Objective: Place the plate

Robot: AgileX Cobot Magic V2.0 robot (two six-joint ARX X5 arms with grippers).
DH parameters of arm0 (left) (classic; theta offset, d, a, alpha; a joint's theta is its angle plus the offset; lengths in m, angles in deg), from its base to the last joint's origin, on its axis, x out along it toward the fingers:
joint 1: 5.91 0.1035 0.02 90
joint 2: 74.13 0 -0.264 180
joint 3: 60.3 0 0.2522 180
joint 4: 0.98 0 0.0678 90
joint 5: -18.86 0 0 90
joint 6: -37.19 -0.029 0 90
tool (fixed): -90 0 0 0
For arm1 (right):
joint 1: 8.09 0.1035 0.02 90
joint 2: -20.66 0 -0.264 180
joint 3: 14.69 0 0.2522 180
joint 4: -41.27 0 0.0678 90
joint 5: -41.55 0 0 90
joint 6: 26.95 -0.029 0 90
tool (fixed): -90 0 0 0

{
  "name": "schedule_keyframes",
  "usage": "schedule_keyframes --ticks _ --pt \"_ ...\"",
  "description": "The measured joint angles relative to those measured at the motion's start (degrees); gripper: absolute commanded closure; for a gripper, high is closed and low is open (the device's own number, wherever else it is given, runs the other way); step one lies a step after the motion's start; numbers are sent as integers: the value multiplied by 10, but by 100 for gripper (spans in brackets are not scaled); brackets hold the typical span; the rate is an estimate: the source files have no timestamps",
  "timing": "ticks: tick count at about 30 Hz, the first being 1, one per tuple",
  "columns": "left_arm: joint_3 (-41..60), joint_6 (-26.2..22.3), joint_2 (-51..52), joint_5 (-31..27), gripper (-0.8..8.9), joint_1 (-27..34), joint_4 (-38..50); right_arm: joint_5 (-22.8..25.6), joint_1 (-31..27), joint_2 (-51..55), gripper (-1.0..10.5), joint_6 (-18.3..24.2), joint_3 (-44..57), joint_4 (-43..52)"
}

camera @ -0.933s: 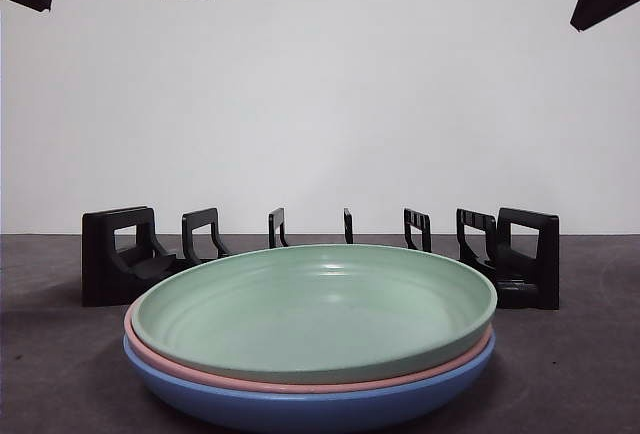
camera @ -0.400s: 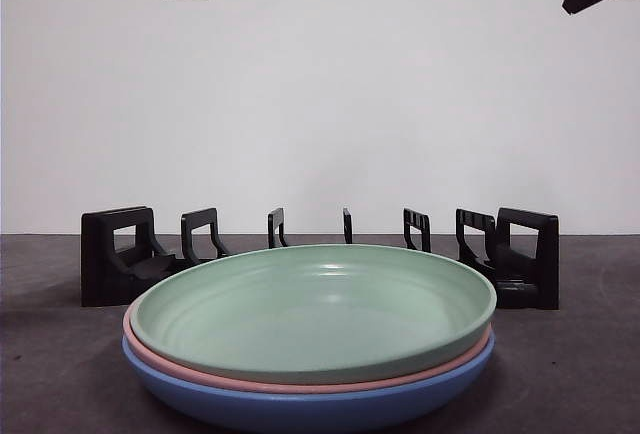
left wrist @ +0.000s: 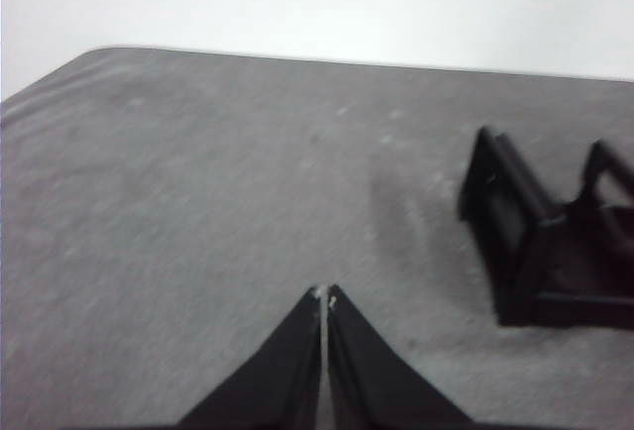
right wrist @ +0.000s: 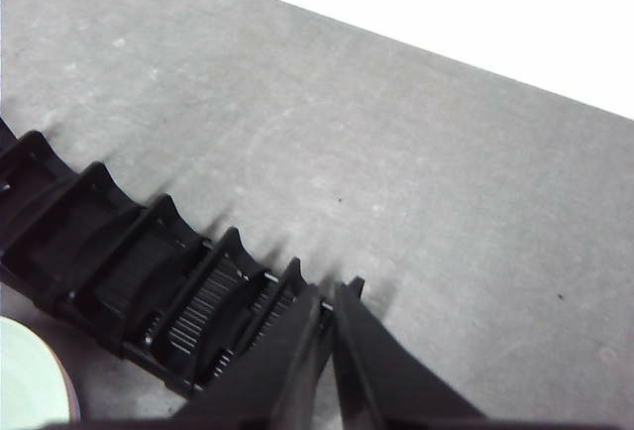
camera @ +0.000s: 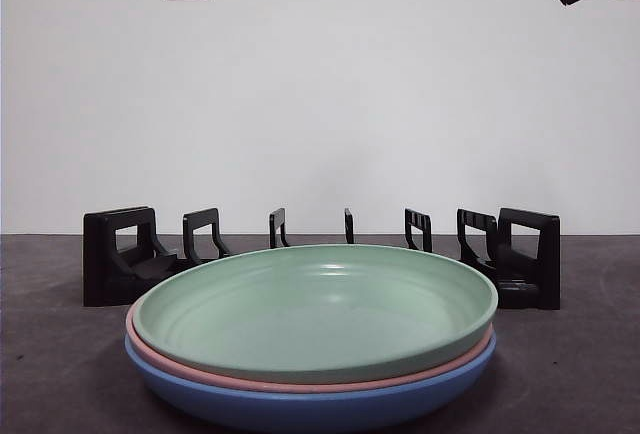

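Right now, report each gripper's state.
Left gripper: shut, holding nothing, above the table.
Right gripper: shut, holding nothing, over the rack.

Both arms hang raised, left gripper [left wrist: 324, 296] and right gripper [right wrist: 328, 292] closed, empty.

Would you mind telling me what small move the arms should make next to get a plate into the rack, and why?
Probably open the right gripper and lower it toward the green plate. That plate lies on top of the pink plate and blue plate, all untouched in front of the black rack, whose slots hold nothing. Both grippers are shut and holding nothing; the right gripper hangs over the rack, with a plate edge in its wrist view.
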Motion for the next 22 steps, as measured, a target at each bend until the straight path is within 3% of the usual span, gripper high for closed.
schedule_keyframes --ticks 22 --pt "0 2 0 1 806 3 1 1 7 33 926 10 0 1"
